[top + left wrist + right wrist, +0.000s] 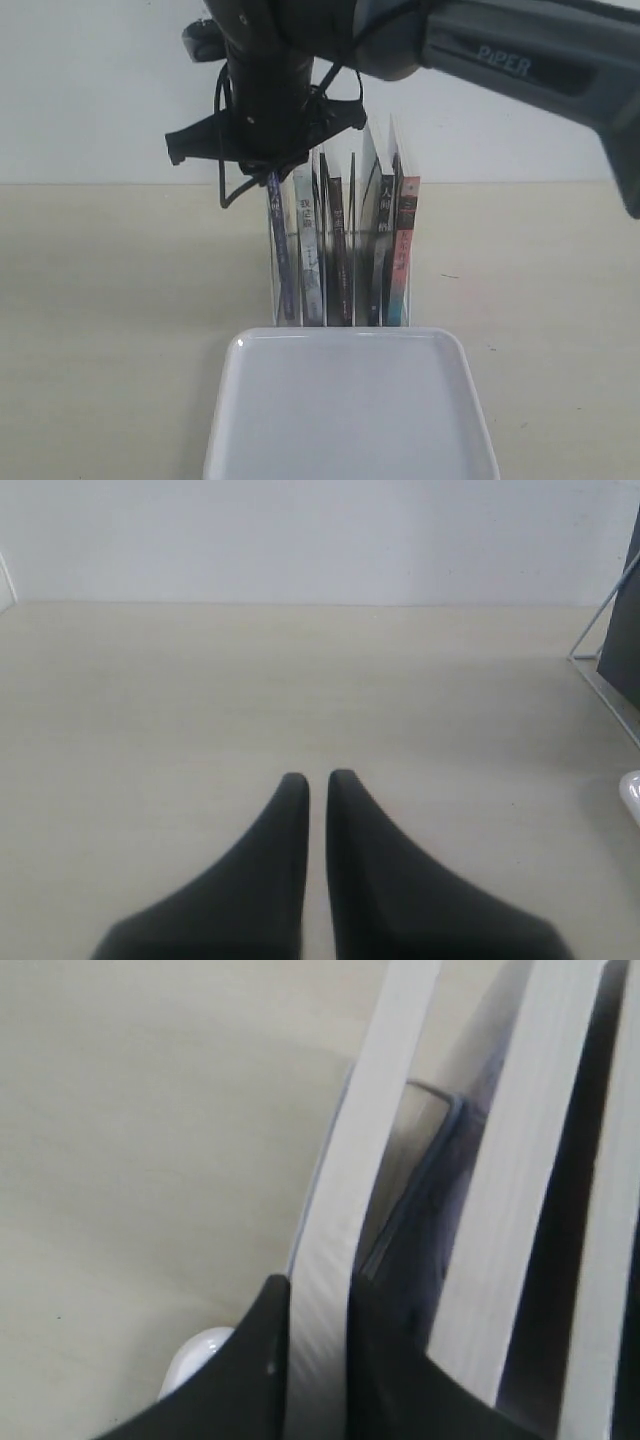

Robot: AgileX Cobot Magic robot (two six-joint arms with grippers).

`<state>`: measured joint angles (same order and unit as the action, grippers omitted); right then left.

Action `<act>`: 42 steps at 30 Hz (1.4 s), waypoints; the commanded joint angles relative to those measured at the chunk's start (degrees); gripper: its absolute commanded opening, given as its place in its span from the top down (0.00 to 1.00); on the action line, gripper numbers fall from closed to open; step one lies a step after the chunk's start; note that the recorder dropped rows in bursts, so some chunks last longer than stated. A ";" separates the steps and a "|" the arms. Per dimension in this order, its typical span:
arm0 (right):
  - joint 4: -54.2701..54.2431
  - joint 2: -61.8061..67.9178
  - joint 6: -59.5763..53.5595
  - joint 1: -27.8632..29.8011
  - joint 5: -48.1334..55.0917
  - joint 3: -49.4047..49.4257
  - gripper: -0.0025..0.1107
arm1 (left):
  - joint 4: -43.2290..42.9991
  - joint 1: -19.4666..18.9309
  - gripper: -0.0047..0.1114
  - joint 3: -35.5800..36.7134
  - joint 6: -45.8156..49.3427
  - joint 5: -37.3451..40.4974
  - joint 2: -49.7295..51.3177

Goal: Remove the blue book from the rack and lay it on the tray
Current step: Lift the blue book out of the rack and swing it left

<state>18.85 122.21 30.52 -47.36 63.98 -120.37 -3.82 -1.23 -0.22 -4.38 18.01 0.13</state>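
The blue book point(283, 262) stands upright in the leftmost slot of the clear rack point(372, 170), its blue spine facing the camera. From above, my right gripper point(272, 174) has come down on the book's top edge. In the right wrist view the right gripper point(318, 1298) has one black finger on each side of the blue book point(345, 1200), pressed against its white page edge. The white tray point(350, 345) lies flat in front of the rack with nothing on it. My left gripper point(318, 778) hovers over bare table, fingers almost touching, holding nothing.
Several other books fill the rack, among them a grey-spined one point(309, 250) right next to the blue book and a red-and-teal-spined one point(403, 250) at the right end. The right arm point(520, 60) stretches in from the upper right. A white wall stands behind the table.
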 commanded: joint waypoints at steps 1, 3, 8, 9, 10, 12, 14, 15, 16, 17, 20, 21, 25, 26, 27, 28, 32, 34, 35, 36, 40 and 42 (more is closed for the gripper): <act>1.24 -5.25 -0.64 0.15 -1.93 -0.29 0.98 | -0.17 0.46 0.91 0.22 0.12 -0.45 -0.13; 1.51 -6.30 -0.64 0.15 -2.09 -0.29 0.98 | -0.17 0.46 0.91 0.22 0.12 -0.45 -0.13; 2.16 -6.28 -0.64 0.15 -1.97 -0.29 0.98 | -0.17 0.46 0.91 0.22 0.12 -0.45 -0.13; 2.16 -6.18 -0.64 0.15 -1.97 -0.29 0.98 | -0.17 0.46 0.91 0.22 0.12 -0.45 -0.13; 2.16 -6.18 -0.64 0.15 -1.97 -0.29 0.98 | -0.17 0.46 0.91 0.22 0.12 -0.45 -0.13; 2.16 -6.18 -0.64 0.15 -1.97 -0.29 0.98 | -0.17 0.46 0.91 0.22 0.12 -0.45 -0.13; 2.41 -6.17 -0.64 0.15 -1.97 -0.29 0.98 | -0.17 0.46 0.91 0.22 0.12 -0.45 -0.13; 2.41 -6.17 -0.64 0.15 -1.97 -0.29 0.98 | -0.17 0.46 0.91 0.22 0.12 -0.45 -0.13; 2.41 -6.17 -0.64 0.15 -1.97 -0.29 0.98 | -0.17 0.46 0.91 0.22 0.12 -0.45 -0.13; 2.42 -6.17 -0.79 0.15 -1.97 -0.29 0.98 | -0.17 0.46 0.91 0.22 0.12 -0.45 -0.13; 2.42 -6.17 -1.88 0.15 -1.97 -0.29 0.98 | -0.17 0.46 0.91 0.22 0.12 -0.45 -0.13; 2.42 -6.40 -2.61 0.15 -1.97 -0.29 0.98 | -0.17 0.46 0.91 0.22 0.12 -0.45 -0.13; 2.42 -9.22 -2.60 0.02 -2.09 -0.29 0.98 | -0.17 0.46 0.91 0.22 0.12 -0.45 -0.13; 2.42 -9.99 -2.60 0.02 -2.09 -0.29 0.98 | -0.17 0.46 0.91 0.22 0.12 -0.45 -0.13; 2.42 -11.90 -3.01 0.02 -1.98 -0.29 0.98 | -0.17 0.46 0.91 0.22 0.12 -0.45 -0.13; 2.42 -13.64 -3.02 0.02 -1.98 -0.29 0.98 | -0.17 0.46 0.91 0.22 0.12 -0.45 -0.13; 1.31 -19.53 -3.02 -0.10 -0.55 -0.29 0.98 | -0.17 0.46 0.91 0.22 0.12 -0.45 -0.13; 0.66 -21.52 -4.01 -1.28 2.36 -0.29 0.98 | -0.17 0.46 0.91 0.22 0.12 -0.45 -0.13; -0.60 -22.11 -5.01 -1.75 3.71 -0.29 0.98 | -0.17 0.46 0.91 0.22 0.12 -0.45 -0.13; -3.77 -22.46 -8.20 -2.91 4.99 -0.29 0.98 | -0.17 0.46 0.91 0.22 0.12 -0.45 -0.13; -7.12 -22.45 -12.42 -6.48 5.47 -0.29 0.98 | -0.17 0.46 0.91 0.22 0.12 -0.45 -0.13; -7.02 -22.34 -13.13 -9.02 5.34 -0.29 0.98 | -0.17 0.46 0.91 0.22 0.12 -0.45 -0.13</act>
<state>12.28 100.66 19.53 -53.58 70.93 -120.37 -3.82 -1.23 -0.22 -4.38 18.01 0.13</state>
